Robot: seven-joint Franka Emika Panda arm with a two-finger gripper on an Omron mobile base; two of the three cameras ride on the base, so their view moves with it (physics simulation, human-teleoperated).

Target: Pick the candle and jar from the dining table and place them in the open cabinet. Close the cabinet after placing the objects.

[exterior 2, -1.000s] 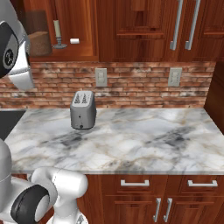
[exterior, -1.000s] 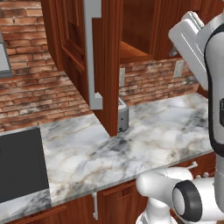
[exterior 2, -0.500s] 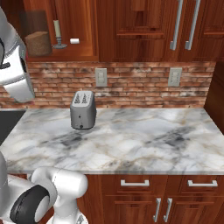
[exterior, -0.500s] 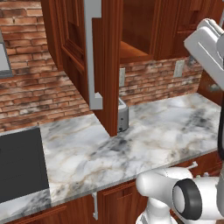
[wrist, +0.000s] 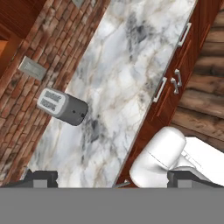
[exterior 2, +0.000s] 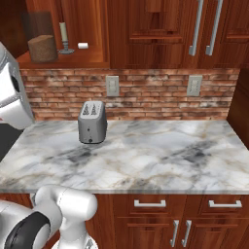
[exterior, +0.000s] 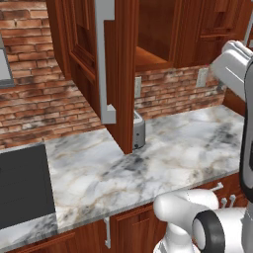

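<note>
Clearly past the placing stage, judging by the cabinet (exterior 2: 73, 61): holds both task things on its inner shelf, up at the far left above the brick wall. Not yet closed, though. Swings its door (exterior: 121, 74) out toward the near side over the marble worktop (exterior 2: 146, 155), with the long silver bar handle (exterior: 105, 59) facing left, probably the part to push or catch for the closing step.

Lower down, on the worktop against the brick, sits the silver toaster (exterior 2: 92, 122), directly under the door's swing yet low enough, by the look of it, not to block it.

On the shelf: the jar (exterior 2: 42, 47) at the left, close to the front edge, then the candle (exterior 2: 63, 39) upright just beside it to the right, apart from it and farther back. Also a small white object (exterior 2: 83, 45) right of the candle.

As for the gripper (wrist: 113, 177), seen from the hand camera: spread wide, fingertips far apart, nothing between them, looking down on the worktop and toaster. Empty because both things are delivered; leaves only the door to shut.
</note>
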